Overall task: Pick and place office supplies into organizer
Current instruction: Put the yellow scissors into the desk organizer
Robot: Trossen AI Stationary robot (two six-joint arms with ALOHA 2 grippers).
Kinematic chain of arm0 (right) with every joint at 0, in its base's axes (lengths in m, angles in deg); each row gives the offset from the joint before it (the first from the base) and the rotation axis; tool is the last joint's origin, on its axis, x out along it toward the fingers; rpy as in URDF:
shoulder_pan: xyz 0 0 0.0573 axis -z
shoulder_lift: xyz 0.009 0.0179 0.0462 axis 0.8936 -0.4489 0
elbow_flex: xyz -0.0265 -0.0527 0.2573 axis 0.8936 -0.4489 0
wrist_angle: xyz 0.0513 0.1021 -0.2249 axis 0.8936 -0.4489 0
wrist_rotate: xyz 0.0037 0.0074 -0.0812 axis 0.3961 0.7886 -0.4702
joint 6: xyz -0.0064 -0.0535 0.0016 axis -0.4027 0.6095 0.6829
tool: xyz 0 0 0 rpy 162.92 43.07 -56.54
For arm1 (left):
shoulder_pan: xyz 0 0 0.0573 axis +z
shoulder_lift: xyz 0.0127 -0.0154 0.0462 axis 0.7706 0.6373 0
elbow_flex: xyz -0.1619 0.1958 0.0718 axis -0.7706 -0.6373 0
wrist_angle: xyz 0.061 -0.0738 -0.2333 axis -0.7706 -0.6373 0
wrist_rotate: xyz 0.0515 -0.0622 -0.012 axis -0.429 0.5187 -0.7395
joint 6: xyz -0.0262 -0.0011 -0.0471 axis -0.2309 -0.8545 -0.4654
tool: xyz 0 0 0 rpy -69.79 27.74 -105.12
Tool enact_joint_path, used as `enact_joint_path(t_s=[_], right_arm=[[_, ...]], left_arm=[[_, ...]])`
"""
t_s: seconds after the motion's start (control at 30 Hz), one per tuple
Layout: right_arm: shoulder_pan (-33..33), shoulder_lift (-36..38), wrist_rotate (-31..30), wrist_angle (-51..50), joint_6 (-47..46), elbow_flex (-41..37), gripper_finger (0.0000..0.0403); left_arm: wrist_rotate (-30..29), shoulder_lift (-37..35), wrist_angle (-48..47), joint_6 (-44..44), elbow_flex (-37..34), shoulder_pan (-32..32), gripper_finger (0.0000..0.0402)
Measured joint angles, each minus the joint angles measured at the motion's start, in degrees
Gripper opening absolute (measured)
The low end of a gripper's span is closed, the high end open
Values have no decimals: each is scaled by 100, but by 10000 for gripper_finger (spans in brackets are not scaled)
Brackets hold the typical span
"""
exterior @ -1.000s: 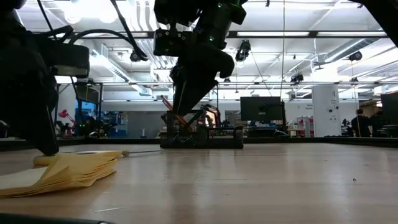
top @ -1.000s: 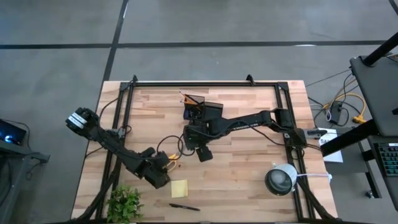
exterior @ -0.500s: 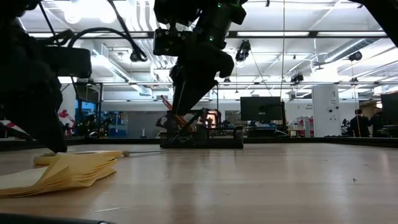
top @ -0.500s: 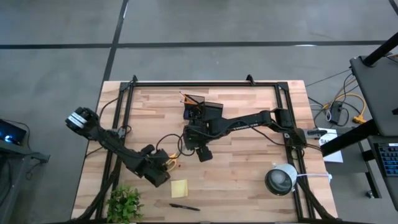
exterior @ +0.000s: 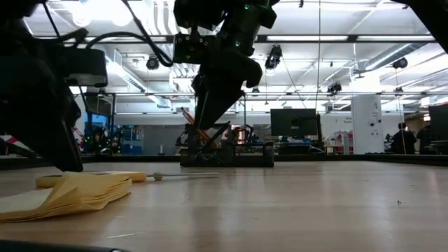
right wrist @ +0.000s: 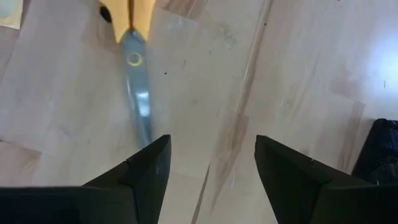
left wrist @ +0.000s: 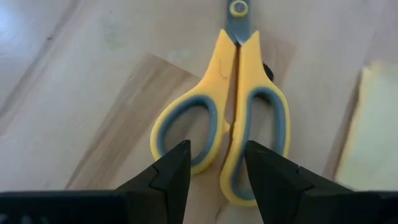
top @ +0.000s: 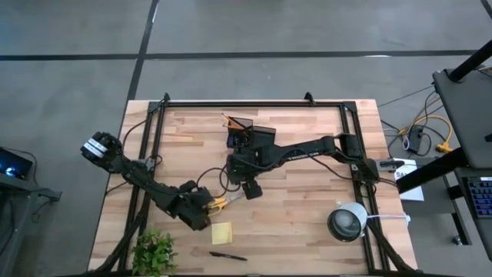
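My left pincer is hovering open over the yellow-handled scissors, gripping nothing.

Taking the organizer as my landmark: the scissors are lying flat on the tabletop well on the near side of it, toward the sticky-note pad, which sits just beyond their handles. In my left wrist view my fingers are straddling the inner edges of the two handle loops, and the long axis is running straight away from me, blades pointing toward my right pincer. That one is hanging open and empty between scissors and organizer, over the blade tips. I judge my left arm the nearer to the handles, so the grasp is falling to it.
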Motion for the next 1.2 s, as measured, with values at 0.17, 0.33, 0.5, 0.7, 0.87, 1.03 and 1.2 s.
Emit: enact_joint_path(t_s=[0.17,0.33,0.5,0.7,0.87,1.03,1.2], right_arm=[[45,0,1,-17,-113,0,219],[45,0,1,-25,-114,0,219],[53,0,1,-25,-109,0,219],[55,0,1,-32,-109,0,219],[69,0,1,-36,-104,0,219],[92,0,1,-34,-91,0,219],[114,0,1,-31,-157,0,219]], left_arm=[[129,48,196,114,-47,42,138],[157,-121,350,299,-37,42,138],[346,-64,508,416,-146,69,138],[388,115,767,387,-303,108,138],[524,151,796,784,-310,131,137],[701,258,761,1319,-312,144,136],[759,627,693,1773,-239,146,131]])
